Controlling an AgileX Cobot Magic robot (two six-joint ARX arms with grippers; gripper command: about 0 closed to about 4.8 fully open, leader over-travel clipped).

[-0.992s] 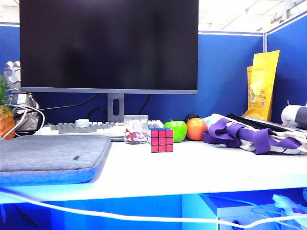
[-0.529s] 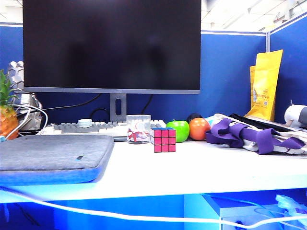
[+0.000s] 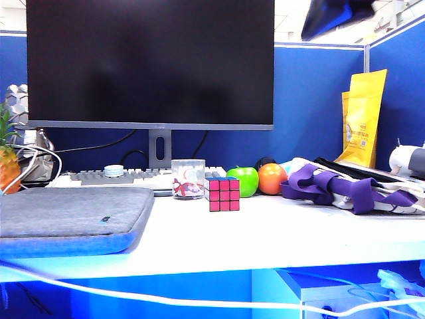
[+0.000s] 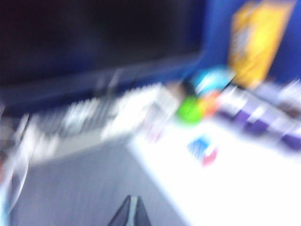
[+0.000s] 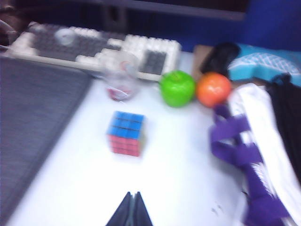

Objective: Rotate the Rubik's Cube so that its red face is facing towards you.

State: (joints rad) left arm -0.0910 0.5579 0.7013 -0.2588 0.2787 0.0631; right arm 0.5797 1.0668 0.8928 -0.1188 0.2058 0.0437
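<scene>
While resting on the white desk (image 3: 279,236), just in front of the clear cup (image 3: 188,178) and beside the green apple (image 3: 243,181) and the orange (image 3: 271,178), sitting alone is the Rubik's Cube (image 3: 222,193), showing its red face (image 3: 224,195) to the front and its blue side up. Hanging high above the desk, well apart from the cube, are the right gripper (image 5: 130,209) and the left gripper (image 4: 130,213), both with fingers pressed together and holding nothing. Looking very blurry is the left wrist view.
</scene>
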